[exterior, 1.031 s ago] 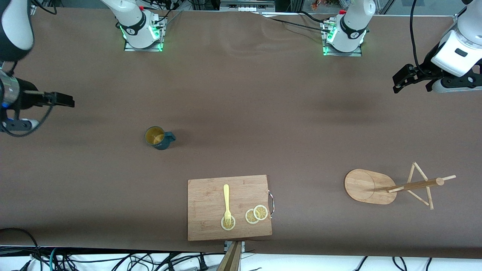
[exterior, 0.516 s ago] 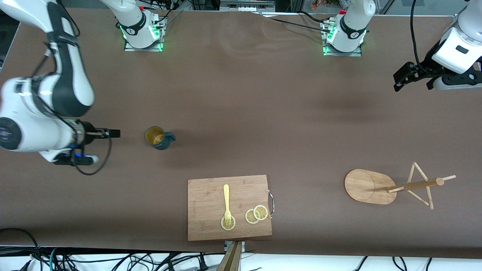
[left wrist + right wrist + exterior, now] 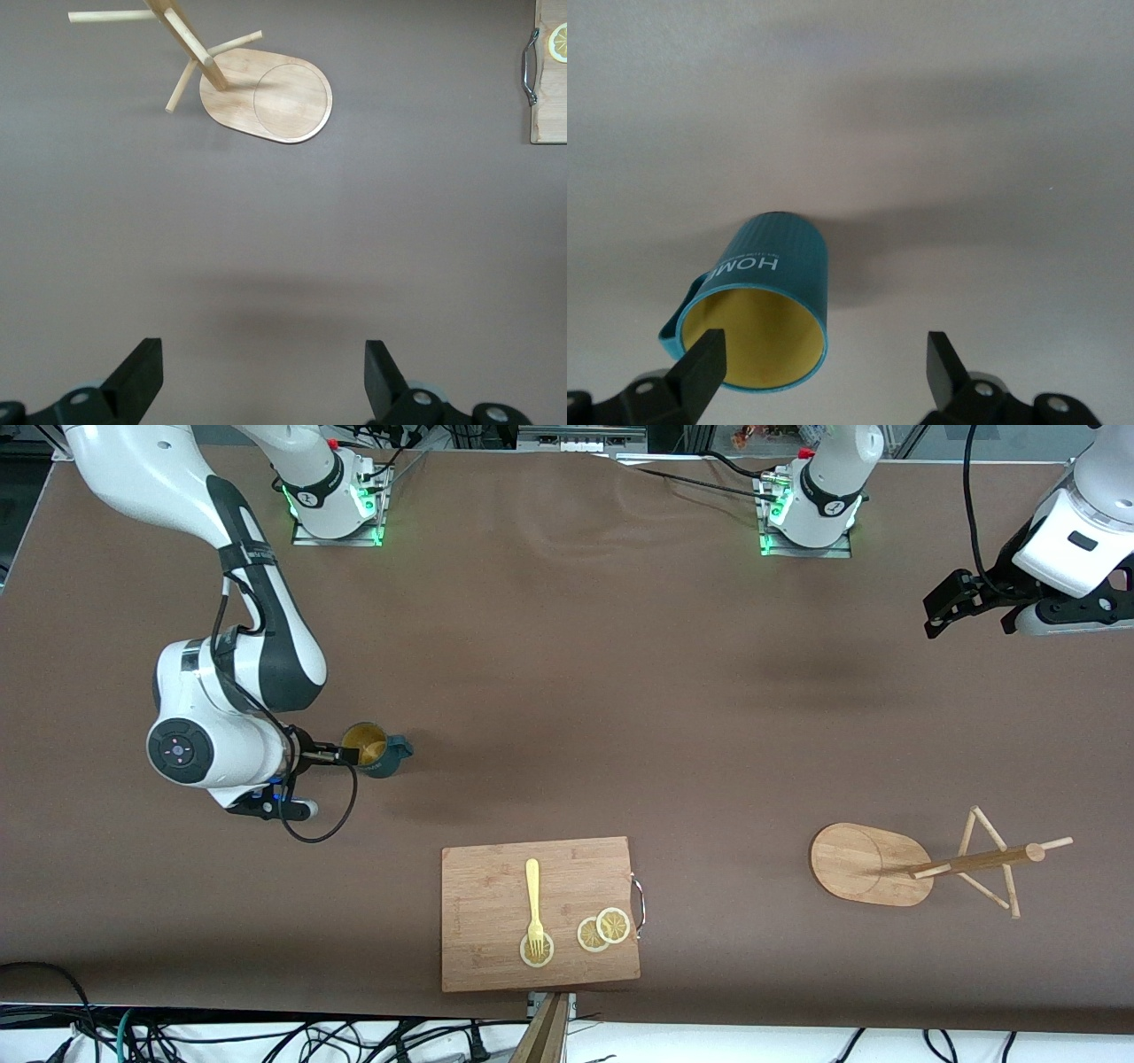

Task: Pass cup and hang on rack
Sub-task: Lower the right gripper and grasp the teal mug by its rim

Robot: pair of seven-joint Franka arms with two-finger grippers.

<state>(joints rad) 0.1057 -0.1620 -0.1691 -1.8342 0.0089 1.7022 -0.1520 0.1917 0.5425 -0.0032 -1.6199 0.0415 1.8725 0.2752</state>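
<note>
The cup [image 3: 379, 750] stands upright on the brown table toward the right arm's end, dark teal with a yellow inside; its handle points toward the left arm's end. My right gripper [image 3: 352, 755] is open and low at the cup's rim. In the right wrist view the cup [image 3: 778, 282] sits off-centre, with one of the fingers [image 3: 702, 365] in front of its yellow mouth and the right gripper [image 3: 824, 365] holding nothing. The rack [image 3: 873, 864] stands toward the left arm's end, and its oval base [image 3: 275, 96] shows in the left wrist view. My left gripper [image 3: 946, 609] waits open in the air, [image 3: 263, 379] empty.
A wooden cutting board [image 3: 492, 886] lies near the front edge, nearer to the front camera than the cup. It carries a yellow fork [image 3: 532, 899] and lemon slices [image 3: 604, 930]. Its metal handle [image 3: 530, 66] shows in the left wrist view.
My right arm has swung in from the table's end and come down, bringing its open gripper to the cup's rim. The cup, rack and left arm have stayed put.
</note>
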